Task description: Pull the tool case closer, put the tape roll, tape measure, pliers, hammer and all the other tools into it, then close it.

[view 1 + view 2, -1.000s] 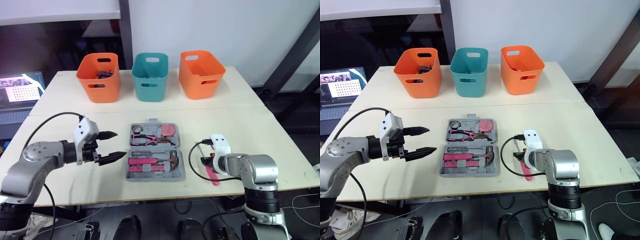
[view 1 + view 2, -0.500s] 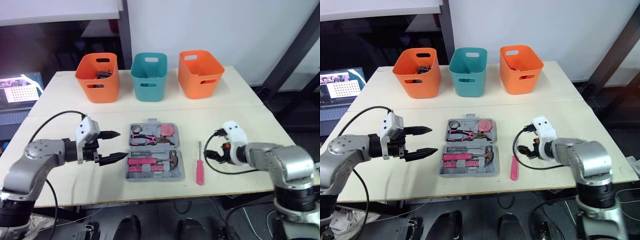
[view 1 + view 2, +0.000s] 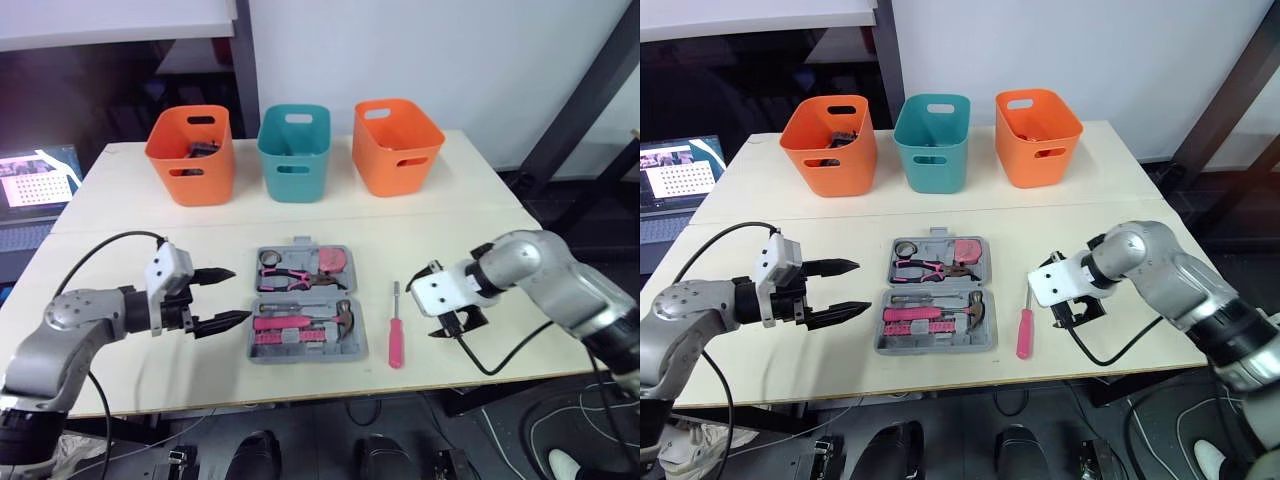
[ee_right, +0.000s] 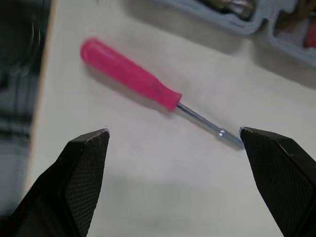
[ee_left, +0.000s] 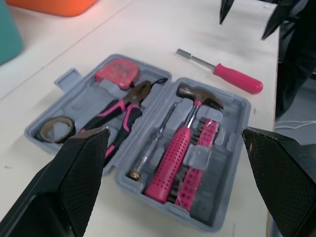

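One tool is left outside the tool case (image 3: pixel 303 242): a pink screwdriver (image 4: pixel 133 76). It lies flat on the table (image 3: pixel 480 240) just ahead of the right gripper (image 4: pixel 174 131), within the span of its fingers as seen along them, and is touched by neither. The right jaws are held wide apart and empty.

The tape roll (image 5: pixel 57 128), pliers (image 5: pixel 118 111), tape measure (image 5: pixel 117 70) and hammer (image 5: pixel 185 143) are seen seated in the open case. The case lies directly ahead of the left gripper (image 3: pixel 238 294) and is framed between its jaws, which are likewise parted and empty.

The step in hand is judged to be the pickup of the screwdriver. For the next move, the right gripper would have to be lowered over the pink handle. The fingers would have to be set astride its width and closed on it. The tool could then be carried to a free slot in the case, which is not yet shut.
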You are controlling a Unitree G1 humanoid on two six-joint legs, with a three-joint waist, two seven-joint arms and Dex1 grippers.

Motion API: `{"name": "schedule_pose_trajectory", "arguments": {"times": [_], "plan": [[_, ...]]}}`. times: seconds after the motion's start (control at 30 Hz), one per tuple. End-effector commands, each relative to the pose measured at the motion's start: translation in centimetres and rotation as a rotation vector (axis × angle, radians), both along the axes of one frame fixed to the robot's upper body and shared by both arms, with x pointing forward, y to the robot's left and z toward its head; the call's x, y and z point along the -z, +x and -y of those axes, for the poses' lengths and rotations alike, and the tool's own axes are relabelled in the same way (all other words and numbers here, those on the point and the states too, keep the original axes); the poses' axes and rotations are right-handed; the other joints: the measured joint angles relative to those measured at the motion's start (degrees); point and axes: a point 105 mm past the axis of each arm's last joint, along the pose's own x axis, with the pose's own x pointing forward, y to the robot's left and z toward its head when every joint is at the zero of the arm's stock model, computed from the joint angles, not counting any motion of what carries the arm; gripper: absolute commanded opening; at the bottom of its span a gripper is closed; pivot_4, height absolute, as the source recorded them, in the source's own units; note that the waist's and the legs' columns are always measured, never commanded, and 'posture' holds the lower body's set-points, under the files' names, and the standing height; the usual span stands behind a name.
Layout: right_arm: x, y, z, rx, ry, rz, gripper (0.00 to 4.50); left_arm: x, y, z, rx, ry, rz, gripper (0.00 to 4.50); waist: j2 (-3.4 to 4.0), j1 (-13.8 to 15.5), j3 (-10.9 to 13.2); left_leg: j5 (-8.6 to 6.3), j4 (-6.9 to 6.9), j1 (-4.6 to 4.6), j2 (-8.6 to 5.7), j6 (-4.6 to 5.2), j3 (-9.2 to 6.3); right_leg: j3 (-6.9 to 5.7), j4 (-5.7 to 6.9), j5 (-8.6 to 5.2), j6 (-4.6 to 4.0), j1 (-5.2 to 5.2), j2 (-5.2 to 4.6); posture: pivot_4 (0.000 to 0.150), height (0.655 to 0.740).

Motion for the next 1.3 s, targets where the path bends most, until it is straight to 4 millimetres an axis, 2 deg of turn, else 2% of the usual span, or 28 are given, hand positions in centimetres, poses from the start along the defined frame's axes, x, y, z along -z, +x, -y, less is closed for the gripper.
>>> {"name": "schedule_pose_trajectory", "arguments": {"times": [0.03, 0.2, 0.43, 0.53, 0.73, 0.77, 0.8, 0.97, 1.13, 1.23, 1.3], "plan": [[1.0, 0.7, -0.8, -0.167, -0.105, 0.042, 4.46, -1.2, -0.5, -0.6, -0.016, 0.006, 0.057, 4.5, 0.01, 0.2, 0.0, 0.0, -0.01, 0.0, 0.0, 0.0, 0.0, 0.0, 0.01, 0.07, 0.14, -0.01, 0.0, 0.15, 0.74], [2.7, 1.1, -1.7, -0.296, -0.183, 0.029, 4.46, -1.1, -0.9, -0.8, -0.037, 0.008, 0.061, 4.5, 0.05, 0.8, 0.1, 0.03, 0.03, -0.01, 0.0, -0.05, 0.03, -0.01, 0.01, 0.07, 0.14, 0.04, 0.0, 0.15, 0.74], [4.7, 1.6, -2.1, -0.361, -0.259, -0.007, 4.46, -1.2, -1.0, -0.9, -0.055, 0.012, 0.066, 4.5, 0.05, 0.5, 0.1, 0.03, 0.06, 0.03, 0.0, -0.07, 0.03, -0.01, 0.05, 0.08, 0.12, 0.1, 0.0, 0.15, 0.74], [5.6, 2.0, -1.7, -0.388, -0.314, -0.006, 3.58, -1.2, -1.0, -0.9, -0.058, 0.011, 0.067, 4.5, 0.05, 0.5, 0.1, 0.04, 0.08, 0.03, 0.0, -0.08, 0.03, -0.01, 0.06, 0.09, 0.13, 0.09, 0.0, 0.15, 0.74], [6.3, 2.2, -1.9, -0.436, -0.347, -0.01, 0.56, -1.3, -1.0, -0.7, -0.056, 0.009, 0.069, 4.5, 0.0, 0.1, 0.0, 0.05, 0.09, 0.15, 0.0, -0.1, 0.03, -0.01, 0.06, 0.09, 0.12, 0.21, 0.01, 0.15, 0.74], [6.2, 2.2, -2.0, -0.433, -0.343, -0.011, 0.31, -1.3, -0.9, -0.7, -0.056, 0.008, 0.068, 4.5, -0.01, 0.1, 0.0, 0.05, 0.09, 0.17, 0.0, -0.11, 0.02, -0.01, 0.06, 0.09, 0.12, 0.24, 0.01, 0.15, 0.74], [6.1, 2.2, -1.8, -0.421, -0.339, -0.011, 0.32, -1.3, -0.9, -0.6, -0.054, 0.009, 0.068, 4.5, -0.01, 0.1, 0.0, 0.05, 0.08, 0.18, 0.0, -0.11, 0.02, -0.02, 0.06, 0.08, 0.11, 0.26, 0.01, 0.15, 0.74], [4.5, 1.8, -0.6, -0.25, -0.246, -0.04, 0.32, -1.2, -0.8, -0.5, -0.049, 0.004, 0.066, 4.5, 0.02, 0.6, 0.0, 0.05, 0.09, 0.17, 0.0, -0.11, 0.02, -0.02, 0.07, 0.09, 0.12, 0.26, 0.0, 0.15, 0.74], [1.7, -0.9, 0.3, 0.058, 0.015, -0.136, 0.32, -1.2, -0.7, -0.4, -0.04, -0.001, 0.062, 4.5, 0.04, 1.4, 0.1, 0.05, 0.12, 0.08, -0.01, -0.11, 0.0, -0.02, 0.05, 0.09, 0.13, 0.25, 0.0, 0.15, 0.74], [0.1, -1.5, 0.7, 0.303, 0.178, -0.131, 0.32, -1.3, -0.6, -0.3, -0.031, -0.005, 0.061, 4.5, 0.05, 1.5, 0.0, 0.05, 0.12, 0.1, 0.0, -0.11, 0.0, -0.02, 0.06, 0.08, 0.11, 0.22, 0.0, 0.15, 0.74], [-0.4, -0.9, 1.0, 0.538, 0.3, -0.135, 0.32, -1.3, -0.4, -0.3, -0.027, -0.005, 0.06, 4.5, 0.05, 1.4, 0.0, 0.05, 0.13, 0.12, 0.01, -0.11, 0.0, -0.02, 0.08, 0.01, -0.04, 0.2, 0.0, 0.15, 0.74]]}}
